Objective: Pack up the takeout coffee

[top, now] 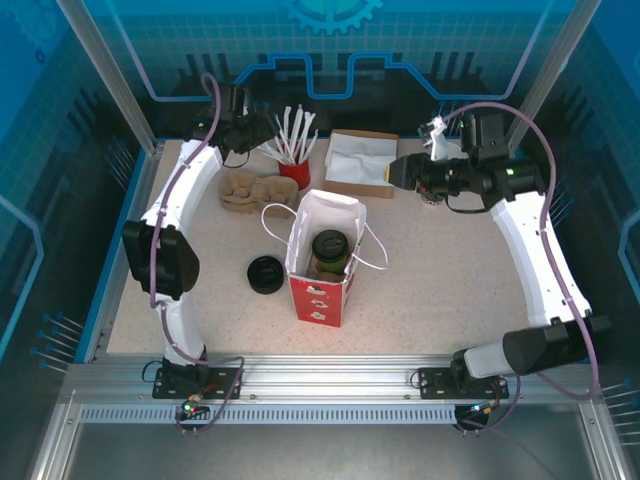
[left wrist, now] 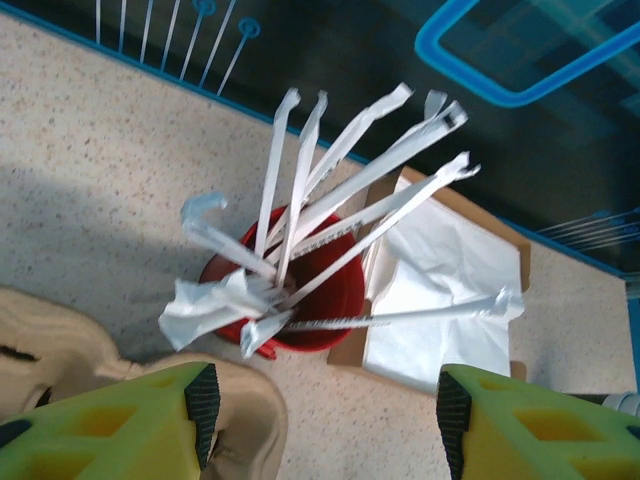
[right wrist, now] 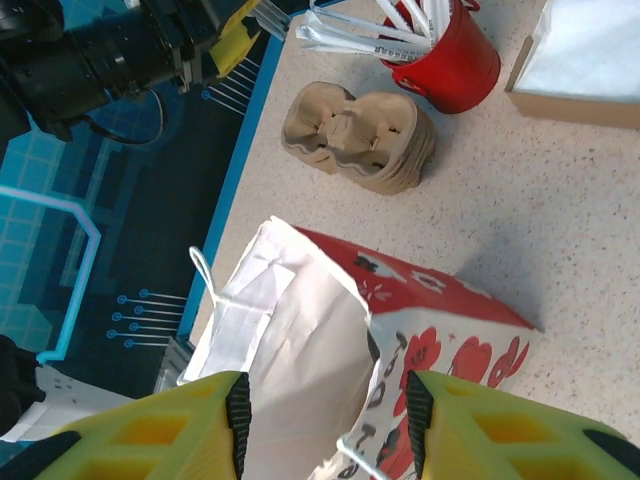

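Under both claws, speckled bench (top: 450, 290). Right claw (right wrist: 325, 425): jaws apart, nothing between them. Left claw (left wrist: 325, 410): same, parted and empty. Biggest item is the red-and-white paper bag (top: 320, 275), upright with its mouth open. It sits left of the right claw, nearer the arm bases, not touching it. Cardboard box (top: 360, 134) with white paper inside is just beside the right claw's tips in the top view. Stack of brown pulp cup carriers (top: 250, 190) sits on the base side of the left claw, near it. Red cup (top: 295, 178) stuffed with wrapped straws is straight below the left claw, apart from its fingers. Low stack of black lids (top: 266, 274) lies just left of the bag, well apart from both claws. Takeout coffee (top: 329, 252) stands upright inside the bag, black lid on, clear of both claws.
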Action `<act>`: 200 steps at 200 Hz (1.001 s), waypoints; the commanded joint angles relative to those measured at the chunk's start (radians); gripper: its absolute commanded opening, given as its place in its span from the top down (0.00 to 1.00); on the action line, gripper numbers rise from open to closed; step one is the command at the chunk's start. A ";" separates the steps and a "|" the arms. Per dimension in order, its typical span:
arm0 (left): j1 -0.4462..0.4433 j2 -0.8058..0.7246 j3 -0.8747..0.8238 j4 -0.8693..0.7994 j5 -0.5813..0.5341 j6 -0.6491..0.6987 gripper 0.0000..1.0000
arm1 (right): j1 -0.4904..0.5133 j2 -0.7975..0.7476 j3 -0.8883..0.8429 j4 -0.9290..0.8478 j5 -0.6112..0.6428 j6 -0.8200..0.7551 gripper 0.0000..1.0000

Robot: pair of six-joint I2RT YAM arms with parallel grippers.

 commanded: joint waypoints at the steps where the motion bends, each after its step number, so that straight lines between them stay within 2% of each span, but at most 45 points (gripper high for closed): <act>1: -0.005 -0.059 -0.050 0.017 0.011 0.033 0.40 | 0.010 -0.117 -0.071 0.010 0.016 0.045 0.53; 27: -0.005 -0.066 -0.106 0.070 0.002 0.038 0.41 | 0.020 -0.204 -0.154 0.003 0.053 0.049 0.53; 46: -0.006 -0.035 -0.087 0.078 0.022 0.038 0.43 | 0.023 -0.251 -0.212 0.018 0.076 0.057 0.53; 69: -0.016 0.001 -0.074 0.088 0.027 0.040 0.52 | 0.024 -0.279 -0.262 0.054 0.077 0.073 0.54; 88: -0.020 0.016 -0.075 0.094 0.017 0.043 0.55 | 0.027 -0.265 -0.256 0.050 0.066 0.061 0.54; 136: -0.022 0.033 -0.102 0.143 -0.032 0.049 0.55 | 0.031 -0.237 -0.249 0.056 0.069 0.039 0.55; 200: -0.024 0.096 -0.082 0.161 -0.031 0.049 0.53 | 0.030 -0.240 -0.280 0.050 0.074 0.017 0.54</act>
